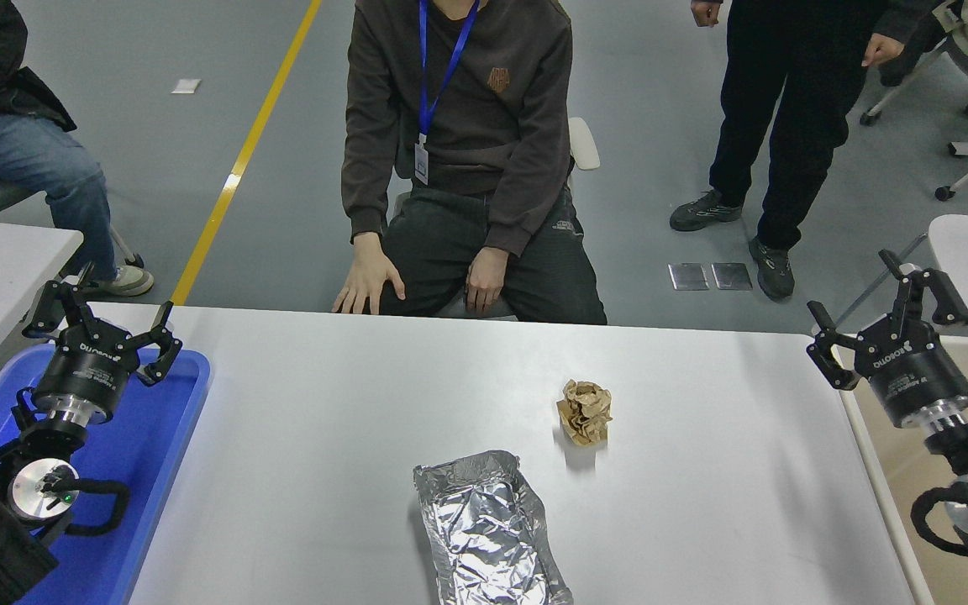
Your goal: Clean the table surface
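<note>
The table surface (324, 403) spreads between both arms, widest thing in view. Beneath the parked left gripper (102, 323), which hangs spread and empty, sits a blue tray (160, 437). A foil sheet (488, 529) lies well to the left of the right gripper (887, 315) and nearer the robot, its long axis running toward the robot. The crumpled brown paper (585, 410) lies left of that gripper, likely its first target. Its jaws stand wide, holding nothing; it is the nearer arm.
</note>
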Robot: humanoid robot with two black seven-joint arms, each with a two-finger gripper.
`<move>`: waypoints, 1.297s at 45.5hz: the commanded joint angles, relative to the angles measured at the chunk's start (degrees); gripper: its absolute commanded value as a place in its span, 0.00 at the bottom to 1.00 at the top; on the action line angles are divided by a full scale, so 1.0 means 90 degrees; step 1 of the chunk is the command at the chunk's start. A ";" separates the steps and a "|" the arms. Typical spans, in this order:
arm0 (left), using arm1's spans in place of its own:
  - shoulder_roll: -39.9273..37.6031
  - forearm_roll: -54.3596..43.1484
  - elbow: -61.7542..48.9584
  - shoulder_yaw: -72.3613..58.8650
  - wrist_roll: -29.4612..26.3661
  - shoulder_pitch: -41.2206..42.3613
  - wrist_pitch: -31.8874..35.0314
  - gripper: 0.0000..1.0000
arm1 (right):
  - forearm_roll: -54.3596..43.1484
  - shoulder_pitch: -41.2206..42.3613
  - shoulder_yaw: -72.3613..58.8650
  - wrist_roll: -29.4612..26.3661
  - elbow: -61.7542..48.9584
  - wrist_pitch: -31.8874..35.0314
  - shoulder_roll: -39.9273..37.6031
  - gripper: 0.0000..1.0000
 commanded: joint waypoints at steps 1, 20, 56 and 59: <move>0.0008 0.0000 -0.0002 0.0002 -0.0004 0.0000 0.0000 1.00 | -0.0766 0.0248 -0.0885 -0.0378 0.1045 0.0060 -0.0809 0.99; -0.0001 0.0000 -0.0002 0.0002 0.0006 0.0000 0.0000 1.00 | -0.2271 0.0512 -0.1032 -0.0427 0.2726 0.0665 -0.0937 0.98; -0.0001 0.0000 -0.0002 0.0002 0.0006 0.0000 0.0000 1.00 | -0.5631 0.1009 -0.1139 -0.2144 0.3752 0.1827 0.1045 0.99; -0.0001 0.0000 -0.0002 -0.0008 0.0006 0.0000 -0.0010 1.00 | -0.5728 0.1107 -0.1372 -0.2651 0.3771 0.1818 0.1134 0.99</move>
